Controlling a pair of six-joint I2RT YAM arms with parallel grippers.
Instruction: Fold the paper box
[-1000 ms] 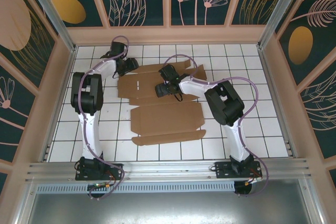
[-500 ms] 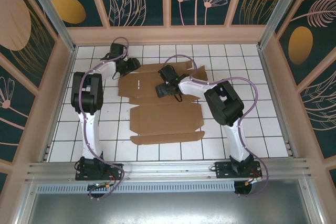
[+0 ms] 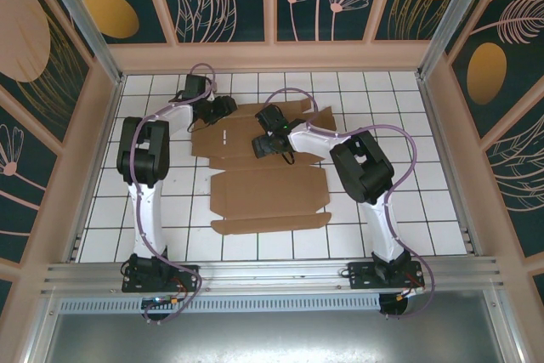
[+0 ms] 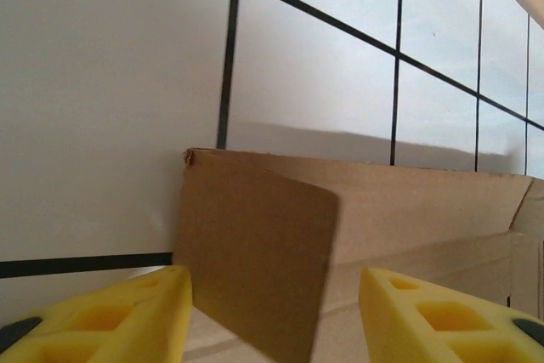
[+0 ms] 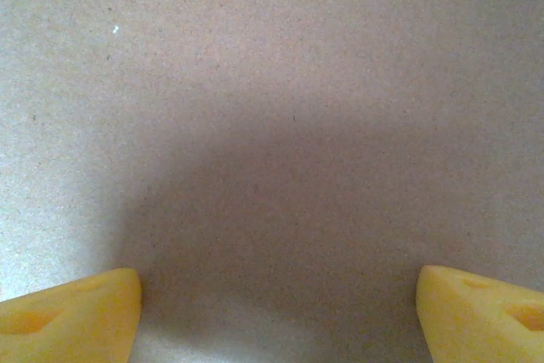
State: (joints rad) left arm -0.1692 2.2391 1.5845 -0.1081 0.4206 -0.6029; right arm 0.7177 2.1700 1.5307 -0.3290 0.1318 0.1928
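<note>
Box (image 3: 268, 193): flat, far-left flap (image 4: 255, 261) raised. Left gripper (image 4: 274, 295): spread astride flap, for folding. Right gripper (image 5: 276, 295): spread, apparently pinning box steady.

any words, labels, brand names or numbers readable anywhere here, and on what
None readable. The flat brown corrugated cardboard sheet is unprinted, the white tiled table bears only black grid lines, the dark teal wall panels carry leaf and flower drawings, no lettering.

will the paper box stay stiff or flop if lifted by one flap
The paper box is a thin creased sheet, so it would probably hinge at creases rather than lift whole. One flap stands raised, suggesting it bends easily.
</note>
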